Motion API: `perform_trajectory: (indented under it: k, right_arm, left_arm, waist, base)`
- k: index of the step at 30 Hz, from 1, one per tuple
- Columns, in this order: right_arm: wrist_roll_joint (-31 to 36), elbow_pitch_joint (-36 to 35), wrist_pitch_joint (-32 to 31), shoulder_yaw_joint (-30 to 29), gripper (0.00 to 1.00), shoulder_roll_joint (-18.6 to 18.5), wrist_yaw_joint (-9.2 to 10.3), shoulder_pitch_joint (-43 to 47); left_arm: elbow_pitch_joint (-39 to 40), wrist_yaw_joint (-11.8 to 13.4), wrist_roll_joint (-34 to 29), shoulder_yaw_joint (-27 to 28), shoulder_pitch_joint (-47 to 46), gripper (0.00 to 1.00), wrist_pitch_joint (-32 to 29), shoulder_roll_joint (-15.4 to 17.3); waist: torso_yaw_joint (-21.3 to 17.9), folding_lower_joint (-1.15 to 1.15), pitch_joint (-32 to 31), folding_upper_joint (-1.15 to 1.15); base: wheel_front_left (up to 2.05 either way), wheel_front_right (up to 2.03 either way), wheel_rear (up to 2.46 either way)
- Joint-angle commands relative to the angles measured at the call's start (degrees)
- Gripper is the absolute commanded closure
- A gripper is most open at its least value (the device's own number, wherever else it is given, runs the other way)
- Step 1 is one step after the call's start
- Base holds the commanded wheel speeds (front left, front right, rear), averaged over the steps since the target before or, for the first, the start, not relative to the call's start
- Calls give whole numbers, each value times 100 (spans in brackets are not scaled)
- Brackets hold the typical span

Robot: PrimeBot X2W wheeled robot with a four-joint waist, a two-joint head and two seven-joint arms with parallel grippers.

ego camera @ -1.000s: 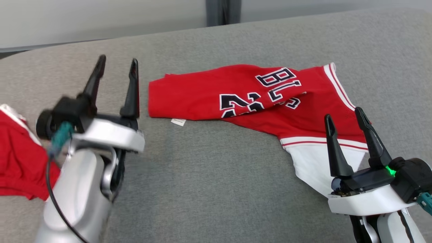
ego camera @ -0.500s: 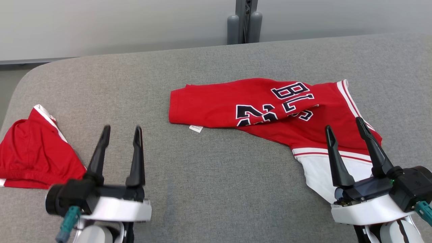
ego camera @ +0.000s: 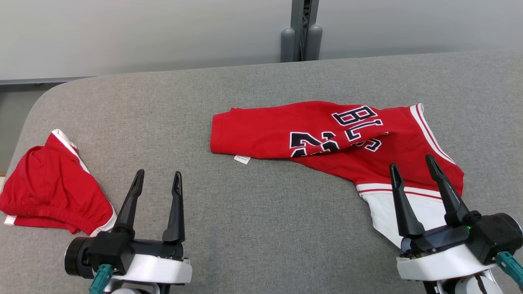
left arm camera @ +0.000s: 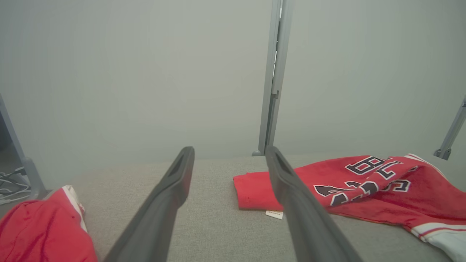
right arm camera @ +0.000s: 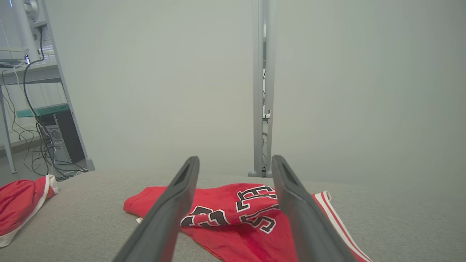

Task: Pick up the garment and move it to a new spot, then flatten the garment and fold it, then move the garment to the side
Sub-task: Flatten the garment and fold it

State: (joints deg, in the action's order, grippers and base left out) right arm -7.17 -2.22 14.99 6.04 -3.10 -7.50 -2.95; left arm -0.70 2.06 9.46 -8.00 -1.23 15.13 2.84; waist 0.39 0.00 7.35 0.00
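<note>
A red jersey (ego camera: 286, 130) with dark lettering and a white striped panel lies crumpled and partly doubled over on the right half of the grey padded table (ego camera: 261, 220). It also shows in the left wrist view (left arm camera: 367, 203) and the right wrist view (right arm camera: 225, 211). My right gripper (ego camera: 411, 161) hovers open over the jersey's white end, nothing between its fingers. My left gripper (ego camera: 158, 173) stands open and empty near the front left, apart from the jersey. A second red garment (ego camera: 49, 192) with white trim lies bunched at the table's left edge.
A grey metal post (ego camera: 301, 30) stands behind the table's far edge against a pale wall. The table's rounded left corner (ego camera: 36, 106) drops to the floor. Shelving and cables (right arm camera: 32, 109) stand off to the far left.
My left arm has pulled back from its reach beside the left garment to the table's front. The head camera has shifted, so the whole scene sits lower. The right gripper has barely moved.
</note>
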Motion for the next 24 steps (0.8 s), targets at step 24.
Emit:
perform_trajectory:
  k: [24]
  right_arm:
    - [-202, 2, 30, 209, 0, 9, 2, -418]
  left_arm:
    - [-2967, -846, -1774, -1495, -2729, 0, -77, 602]
  waist:
    - [-767, 0, 1045, 0]
  base:
    - [0, 0, 0]
